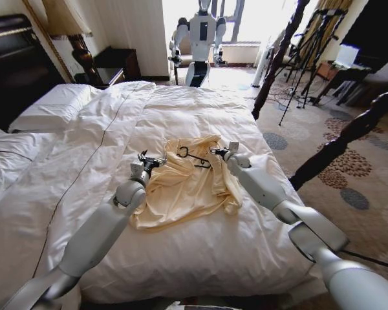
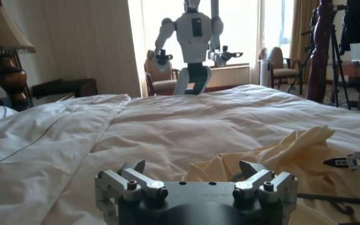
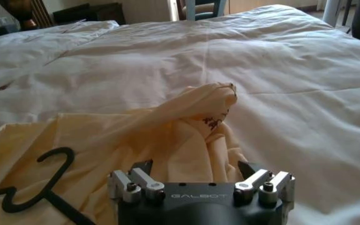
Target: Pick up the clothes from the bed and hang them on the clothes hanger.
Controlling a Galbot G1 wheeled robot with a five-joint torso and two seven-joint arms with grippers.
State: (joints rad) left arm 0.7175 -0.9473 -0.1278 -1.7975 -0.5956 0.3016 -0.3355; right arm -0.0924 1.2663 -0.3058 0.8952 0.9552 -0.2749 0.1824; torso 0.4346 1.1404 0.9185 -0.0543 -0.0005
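"GALBOT"-marked right gripper (image 3: 196,169) hovers, jaws apart, over the clothes (image 3: 167,136).

Smooth grey-white arm shells with rounded joints; each dark gripper (image 3: 196,176) carries silver screwed finger mounts, one stamped GALBOT.

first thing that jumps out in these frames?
The pale yellow shirt crumpled mid-bed on the white duvet, with the black wire hanger lying on top of it. Both grippers sit low at it with open fingers: left gripper at its left edge, right gripper beside the hanger.
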